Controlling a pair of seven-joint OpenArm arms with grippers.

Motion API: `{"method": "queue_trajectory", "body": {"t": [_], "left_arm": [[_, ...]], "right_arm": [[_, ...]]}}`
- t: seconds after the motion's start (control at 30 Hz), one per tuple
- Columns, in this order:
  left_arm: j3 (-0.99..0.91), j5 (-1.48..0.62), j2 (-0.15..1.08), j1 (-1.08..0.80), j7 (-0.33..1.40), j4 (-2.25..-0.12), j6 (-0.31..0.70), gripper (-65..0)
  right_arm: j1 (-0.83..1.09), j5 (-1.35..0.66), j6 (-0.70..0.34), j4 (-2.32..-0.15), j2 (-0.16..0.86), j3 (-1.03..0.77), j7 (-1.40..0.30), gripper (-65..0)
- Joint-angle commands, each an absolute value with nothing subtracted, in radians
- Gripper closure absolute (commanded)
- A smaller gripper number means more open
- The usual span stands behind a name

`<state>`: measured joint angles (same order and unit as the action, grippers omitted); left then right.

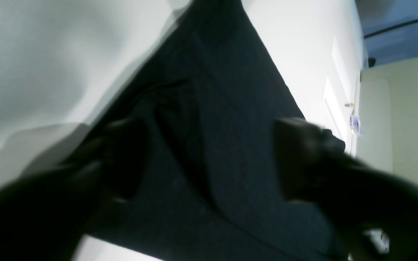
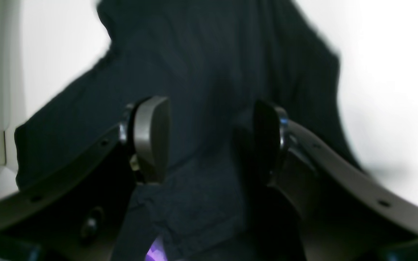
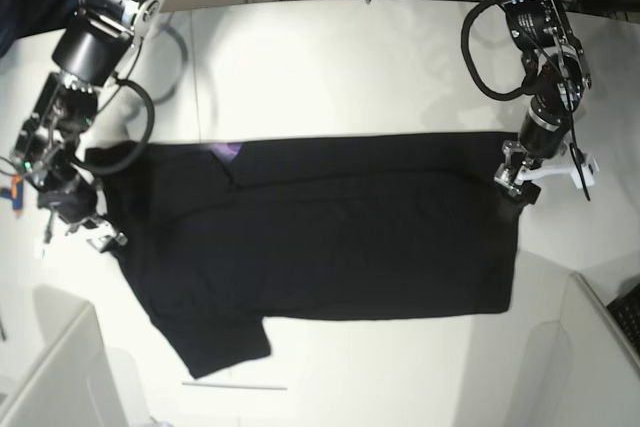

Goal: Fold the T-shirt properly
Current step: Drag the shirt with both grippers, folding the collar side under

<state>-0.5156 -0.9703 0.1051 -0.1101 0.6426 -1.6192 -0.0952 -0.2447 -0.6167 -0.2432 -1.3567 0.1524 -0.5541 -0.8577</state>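
Right gripper (image 2: pixel 209 141) jaws apart over one T-shirt (image 3: pixel 330 237); purple glimpsed here. Left gripper (image 1: pixel 209 159) gapes, holds nothing.

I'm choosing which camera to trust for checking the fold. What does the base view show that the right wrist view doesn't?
Only the base view shows the whole T-shirt spread across the white table, with both arms at its ends and a sleeve sticking out near the front. The right wrist view shows the right hand open over the cloth, with a purple patch below. Both show black fabric on the table.
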Motion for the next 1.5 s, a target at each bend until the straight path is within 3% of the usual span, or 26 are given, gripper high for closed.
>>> {"method": "queue_trajectory", "body": {"t": [0.0,0.07,0.17,0.47,0.63,0.87,1.13,1.47], "left_arm": [[-0.518,-0.983,0.120,-0.077,0.624,-1.635,-0.079,-58.7],[-0.518,-0.987,0.134,-0.065,0.624,-1.639,-0.077,-61.2],[-0.510,-0.990,0.139,-0.076,0.631,-1.696,-0.076,-59.9],[-0.519,-0.990,0.128,-0.361,0.581,-1.801,-0.076,-59.4],[-0.518,-0.990,0.127,-0.406,0.478,-1.727,-0.054,-55.0],[-0.510,-0.992,0.117,-0.367,0.467,-1.620,-0.047,-54.8],[-0.506,-0.989,0.101,-0.317,0.472,-1.613,-0.047,-54.8],[-0.506,-0.989,0.099,-0.214,0.472,-1.463,-0.047,-54.8]], "right_arm": [[-0.243,-0.631,-0.248,-1.420,0.166,-0.558,-0.843,-34.1],[-0.193,-0.633,-0.246,-1.523,0.163,-0.559,-0.848,-34.1],[-0.104,-0.633,-0.246,-1.652,0.128,-0.576,-0.848,-34.2],[0.076,-0.633,-0.246,-1.845,-0.065,-0.825,-0.931,-34.8],[0.074,-0.633,-0.248,-1.779,-0.120,-0.940,-0.960,-34.8],[-0.004,-0.633,-0.246,-1.550,-0.113,-1.027,-0.958,-34.8],[-0.061,-0.625,-0.240,-1.388,-0.088,-1.026,-0.829,-34.7],[-0.107,-0.625,-0.197,-1.285,-0.051,-1.023,-0.819,-34.8]]}}
